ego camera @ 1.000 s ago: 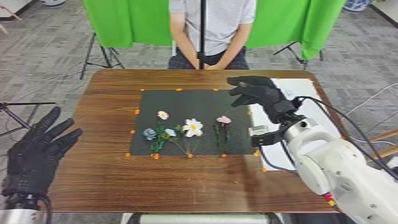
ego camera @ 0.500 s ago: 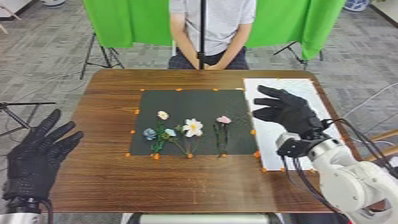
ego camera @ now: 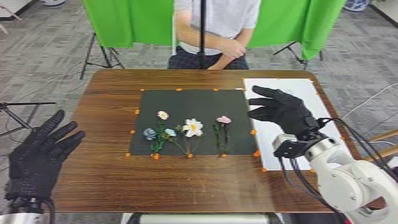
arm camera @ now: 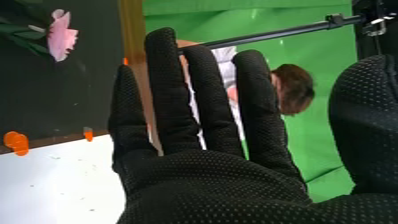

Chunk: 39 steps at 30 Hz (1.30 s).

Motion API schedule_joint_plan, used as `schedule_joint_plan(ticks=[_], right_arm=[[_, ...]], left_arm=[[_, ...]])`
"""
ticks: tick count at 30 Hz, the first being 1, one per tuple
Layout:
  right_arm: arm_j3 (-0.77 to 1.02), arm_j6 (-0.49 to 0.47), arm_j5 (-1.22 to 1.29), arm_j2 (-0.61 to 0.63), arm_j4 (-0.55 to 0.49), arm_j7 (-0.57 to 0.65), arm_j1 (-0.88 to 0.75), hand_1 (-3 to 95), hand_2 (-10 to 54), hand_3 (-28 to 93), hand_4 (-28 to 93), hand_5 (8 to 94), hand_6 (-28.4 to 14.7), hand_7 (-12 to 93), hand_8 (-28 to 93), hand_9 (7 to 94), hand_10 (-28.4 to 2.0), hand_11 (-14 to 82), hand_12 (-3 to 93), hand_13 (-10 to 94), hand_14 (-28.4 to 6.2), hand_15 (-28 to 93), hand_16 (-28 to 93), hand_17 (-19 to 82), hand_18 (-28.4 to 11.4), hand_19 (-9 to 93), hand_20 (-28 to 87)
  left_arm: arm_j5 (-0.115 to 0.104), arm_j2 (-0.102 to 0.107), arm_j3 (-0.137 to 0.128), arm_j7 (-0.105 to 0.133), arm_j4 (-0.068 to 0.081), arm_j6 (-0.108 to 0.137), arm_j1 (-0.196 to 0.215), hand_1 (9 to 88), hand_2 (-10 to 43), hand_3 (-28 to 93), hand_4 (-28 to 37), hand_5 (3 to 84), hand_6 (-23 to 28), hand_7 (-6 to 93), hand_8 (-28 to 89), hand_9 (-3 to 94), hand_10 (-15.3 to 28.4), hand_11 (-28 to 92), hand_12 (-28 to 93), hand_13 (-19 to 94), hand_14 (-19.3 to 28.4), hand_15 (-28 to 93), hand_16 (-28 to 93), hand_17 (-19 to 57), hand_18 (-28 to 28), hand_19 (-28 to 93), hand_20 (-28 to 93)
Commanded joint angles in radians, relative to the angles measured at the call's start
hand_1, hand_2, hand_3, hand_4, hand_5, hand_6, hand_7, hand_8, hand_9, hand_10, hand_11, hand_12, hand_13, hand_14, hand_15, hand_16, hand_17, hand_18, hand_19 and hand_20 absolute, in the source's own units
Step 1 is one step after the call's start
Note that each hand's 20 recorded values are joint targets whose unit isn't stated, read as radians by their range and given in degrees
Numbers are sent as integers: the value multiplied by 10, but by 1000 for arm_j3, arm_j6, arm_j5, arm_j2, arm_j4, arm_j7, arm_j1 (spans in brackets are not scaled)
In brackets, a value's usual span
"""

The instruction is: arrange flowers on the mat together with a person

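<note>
Over the white sheet right of the mat, my right hand [ego camera: 286,111] is open and empty. In the right wrist view the right hand [arm camera: 209,180] has straight fingers, with the pink flower [arm camera: 62,36] beyond them. My left hand [ego camera: 40,162] is open at the table's left edge. On the dark mat [ego camera: 200,97] lie several flowers: a small pale one [ego camera: 163,115] highest up, a blue one [ego camera: 150,134] and a light blue one [ego camera: 170,132] at the left, a large white one [ego camera: 192,128] in the middle, and the pink flower [ego camera: 224,120] to its right. Their stems point toward the robot.
The white sheet [ego camera: 266,85] lies beside the mat on the brown table [ego camera: 178,185]. Orange marks [ego camera: 257,153] line the mat. A thin black pole [ego camera: 202,30] rises at the table's far edge. Cables hang along the right arm.
My right hand has moved off the mat's upper right side, rightward and toward the robot, over the white sheet. The left hand has barely shifted. The flowers lie as before.
</note>
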Motion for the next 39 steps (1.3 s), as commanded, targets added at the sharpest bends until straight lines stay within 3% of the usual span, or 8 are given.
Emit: schedule_joint_plan(ticks=[1, 5, 9, 15, 17, 27, 29, 39], right_arm=[[-1, 9, 11, 9, -7, -16, -12, 217, 37, 765, -273, 496, 12, 141, -123, 504, -159, 128, 152, 435, -173, 441, 131, 72, -243, 504, 159], [-14, 11, 8, 9, -4, -17, 5, 218, 37, 766, -273, 497, 12, 141, -124, 505, -159, 128, 151, 435, -173, 442, 130, 72, -243, 503, 161], [-20, 12, -2, 8, -6, -16, 12, 219, 38, 764, -274, 500, 12, 140, -124, 506, -160, 128, 151, 436, -173, 443, 130, 72, -243, 502, 162], [-10, 11, 3, -10, -6, -2, 8, 219, 39, 765, -273, 503, 14, 141, -124, 508, -157, 129, 151, 438, -173, 445, 130, 72, -243, 502, 164], [-4, 10, 11, -11, -7, -2, 1, 220, 40, 765, -274, 504, 15, 142, -124, 508, -157, 130, 152, 438, -173, 446, 130, 72, -243, 503, 165], [-25, 32, 10, 7, -9, -20, 10, 221, 40, 766, -274, 509, 14, 143, -126, 510, -156, 129, 151, 440, -172, 450, 129, 72, -242, 502, 165], [-29, 30, 30, 10, -9, -25, 12, 221, 40, 766, -274, 509, 14, 143, -126, 510, -156, 129, 151, 441, -172, 450, 129, 72, -242, 502, 165], [-28, 29, 27, 8, -11, -26, 7, 221, 40, 767, -274, 510, 16, 144, -126, 512, -155, 130, 151, 441, -172, 452, 128, 70, -242, 500, 166]], left_arm=[[-18, 10, 20, 9, 2, 14, 12, 166, 73, 749, -283, 321, 47, 102, -83, 311, 151, 174, 120, 215, 222, 434, -53, -82, 200, 413, 180], [-32, 22, 15, 27, 0, 23, 24, 167, 73, 749, -283, 318, 44, 102, -83, 311, 151, 173, 121, 214, 223, 436, -53, -82, 200, 414, 180], [-15, 9, 16, 6, -1, 16, 14, 168, 74, 749, -283, 316, 43, 101, -84, 311, 151, 171, 119, 215, 223, 437, -55, -82, 200, 415, 181], [-46, 45, 32, 34, 0, 29, 14, 169, 74, 749, -283, 314, 41, 99, -84, 310, 150, 170, 118, 215, 223, 438, -55, -82, 199, 416, 182], [-36, 34, 29, 16, 0, 22, 9, 170, 73, 750, -283, 314, 41, 99, -84, 310, 150, 170, 118, 215, 223, 438, -55, -82, 199, 417, 182], [-77, 78, 25, 62, -3, 42, 26, 172, 74, 750, -283, 313, 41, 97, -83, 310, 149, 170, 119, 215, 223, 438, -56, -82, 200, 419, 184], [-71, 73, 29, 51, -3, 41, 17, 172, 74, 750, -283, 313, 41, 97, -83, 310, 149, 171, 119, 215, 223, 438, -56, -82, 200, 419, 184], [-90, 91, 24, 73, -4, 46, 32, 173, 75, 749, -283, 310, 41, 96, -83, 310, 149, 171, 119, 215, 223, 438, -57, -82, 200, 420, 184]])
